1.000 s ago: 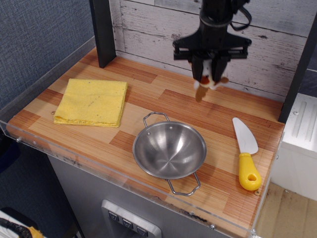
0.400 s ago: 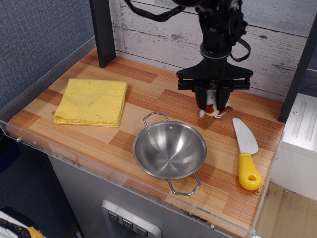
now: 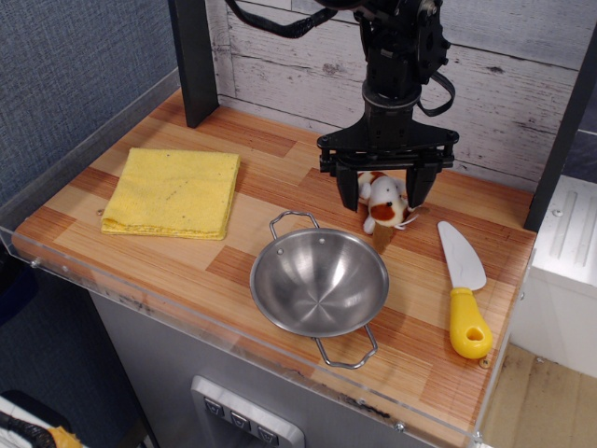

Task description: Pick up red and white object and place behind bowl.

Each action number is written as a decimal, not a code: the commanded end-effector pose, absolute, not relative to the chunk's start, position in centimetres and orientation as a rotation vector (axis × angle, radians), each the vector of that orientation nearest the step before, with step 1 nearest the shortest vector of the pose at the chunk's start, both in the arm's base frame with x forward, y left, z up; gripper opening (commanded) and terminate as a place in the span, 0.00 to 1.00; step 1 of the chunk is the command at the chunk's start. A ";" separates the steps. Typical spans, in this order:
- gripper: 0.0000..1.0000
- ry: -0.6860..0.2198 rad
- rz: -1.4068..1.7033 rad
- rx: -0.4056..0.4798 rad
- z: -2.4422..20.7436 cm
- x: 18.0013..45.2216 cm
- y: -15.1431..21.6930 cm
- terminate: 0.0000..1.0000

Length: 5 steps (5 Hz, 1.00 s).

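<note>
Release step, I think. Gripper (image 3: 384, 191) has its jaws spread wide, holding nothing. Red and white object (image 3: 384, 203) sits between them on the table (image 3: 280, 177), just above the bowl (image 3: 319, 282), right of centre. Next I'd lift straight up, clear.

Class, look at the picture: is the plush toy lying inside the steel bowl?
No. The plush toy sits on the wooden tabletop behind the bowl, between the open gripper fingers.
</note>
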<state>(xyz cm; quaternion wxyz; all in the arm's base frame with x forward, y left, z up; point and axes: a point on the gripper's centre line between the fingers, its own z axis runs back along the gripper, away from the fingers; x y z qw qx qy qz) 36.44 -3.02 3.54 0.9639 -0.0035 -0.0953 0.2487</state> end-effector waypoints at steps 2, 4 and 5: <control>1.00 -0.279 0.540 -0.012 7.4 35.5 -2.6 0.00; 1.00 -0.363 0.518 -0.032 11.9 35.5 -2.4 0.00; 1.00 -0.408 0.528 -0.061 14.4 34.8 -1.4 0.00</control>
